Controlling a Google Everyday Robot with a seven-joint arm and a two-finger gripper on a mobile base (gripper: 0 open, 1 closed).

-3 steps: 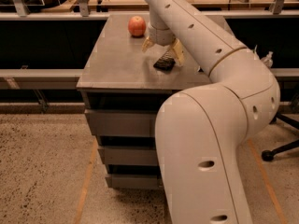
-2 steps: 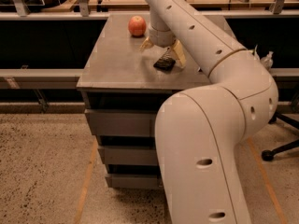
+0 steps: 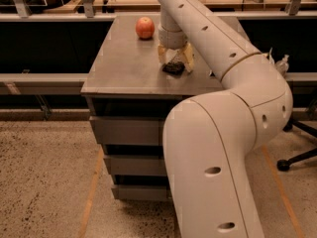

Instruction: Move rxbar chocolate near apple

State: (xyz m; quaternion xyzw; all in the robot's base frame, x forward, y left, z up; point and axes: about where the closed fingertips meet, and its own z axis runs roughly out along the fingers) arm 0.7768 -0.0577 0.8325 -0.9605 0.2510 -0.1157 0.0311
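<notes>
A grey cabinet top serves as the surface (image 3: 119, 68), seen from above and in front. Its front edge runs across the middle of the view, its left edge slants away toward 1 o'clock, and its right side is hidden behind the robot's arm. The apple (image 3: 144, 28) sits close to the far edge, left of centre. Bare surface lies open between the apple and the near edge, and across the whole left half.

The thick white arm (image 3: 223, 148) rises from the lower right, bends at a large elbow at 3 o'clock, then reaches back toward 11 o'clock over the surface, with the wrist pointing straight down. The gripper (image 3: 175, 63) is low over the surface, right of centre. Its two tan fingers (image 3: 188, 59) stand apart, one on each side of the rxbar chocolate (image 3: 174, 68).

The bar lies flat and dark on the surface between the fingertips, well apart from the apple, which sits at its 11 o'clock. Its long axis cannot be made out.
</notes>
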